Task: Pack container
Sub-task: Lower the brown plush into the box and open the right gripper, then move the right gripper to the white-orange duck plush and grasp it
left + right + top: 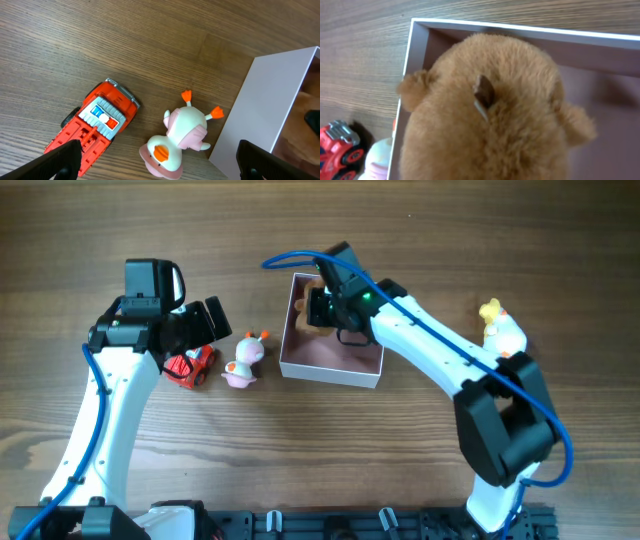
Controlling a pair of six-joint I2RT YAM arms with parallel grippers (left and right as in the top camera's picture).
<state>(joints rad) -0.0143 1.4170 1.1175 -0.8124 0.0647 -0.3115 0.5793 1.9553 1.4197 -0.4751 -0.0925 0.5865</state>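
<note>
Reaching over container (330, 372), right end effector (318, 308)

The box (332, 370) is square, low and open on top. Its walls are white and its inside is dusty pink. It lies flat on the table (300, 460). A fuzzy brown toy (490, 115) sits in its far left corner.

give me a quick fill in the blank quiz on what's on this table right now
1. The plush toy in the container is ___ in colour.
2. Between the red truck and the container lies a pink ___.
3. The left gripper, near the truck, has its jaws ___.
4. The yellow toy lies on the robot's ___ side.
Missing words: brown; duck; open; right.
</note>
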